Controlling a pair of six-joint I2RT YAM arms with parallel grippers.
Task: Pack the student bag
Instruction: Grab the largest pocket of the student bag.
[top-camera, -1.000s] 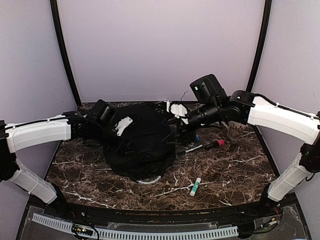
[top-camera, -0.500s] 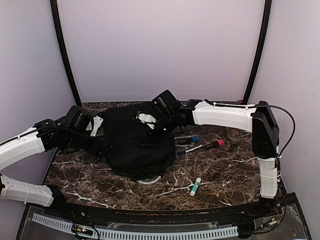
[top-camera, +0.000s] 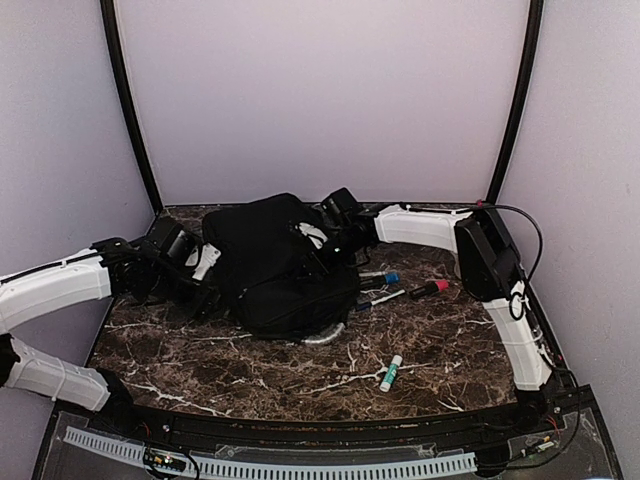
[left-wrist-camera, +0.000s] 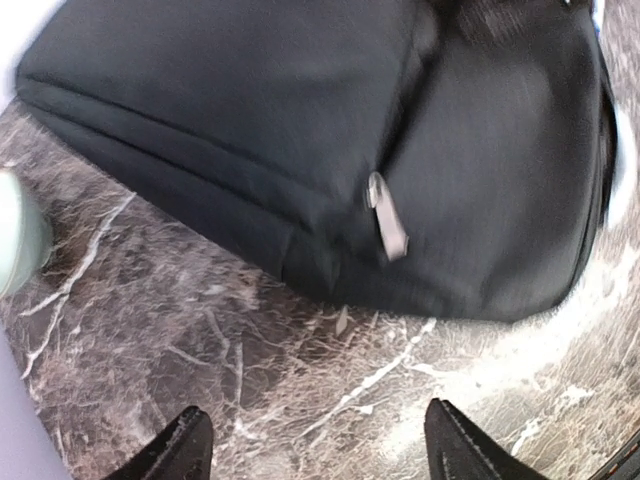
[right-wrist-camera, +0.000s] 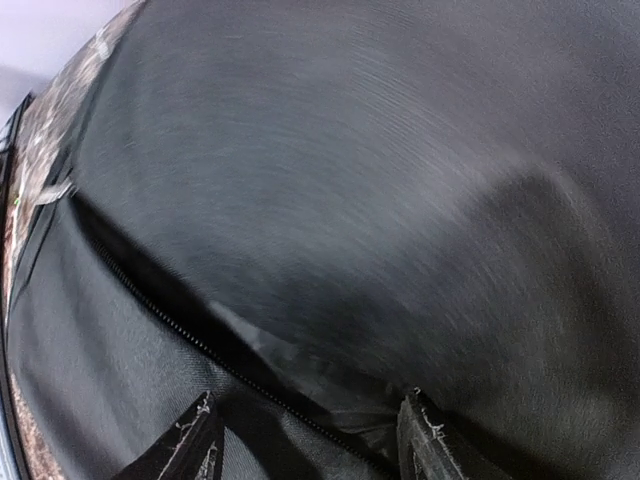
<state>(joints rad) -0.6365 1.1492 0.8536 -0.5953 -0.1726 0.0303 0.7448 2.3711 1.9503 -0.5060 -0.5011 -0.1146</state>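
The student bag (top-camera: 275, 265), a large black backpack, lies on the marble table (top-camera: 450, 340) with its pale grey loop handle (top-camera: 325, 336) at the near side. My left gripper (top-camera: 205, 265) sits at the bag's left edge. In the left wrist view it (left-wrist-camera: 320, 455) is open over bare marble, just short of the bag (left-wrist-camera: 300, 130) and its silver zipper pull (left-wrist-camera: 388, 215). My right gripper (top-camera: 315, 245) reaches over the bag's right top. In the right wrist view it (right-wrist-camera: 310, 445) is open, and its fingers (right-wrist-camera: 430, 445) straddle black fabric and a zipper line (right-wrist-camera: 200, 345).
Right of the bag lie a blue-capped pen (top-camera: 380, 277), a dark pen (top-camera: 375, 298) and a red-tipped marker (top-camera: 428, 290). A green-capped glue stick (top-camera: 391, 372) lies nearer the front. The right arm (top-camera: 430, 228) stretches across the back. Curtain walls close in the sides.
The right arm swung left and its gripper came down onto the bag's top. The left gripper pulled back to the bag's left edge. The bag shifted and bulged up.
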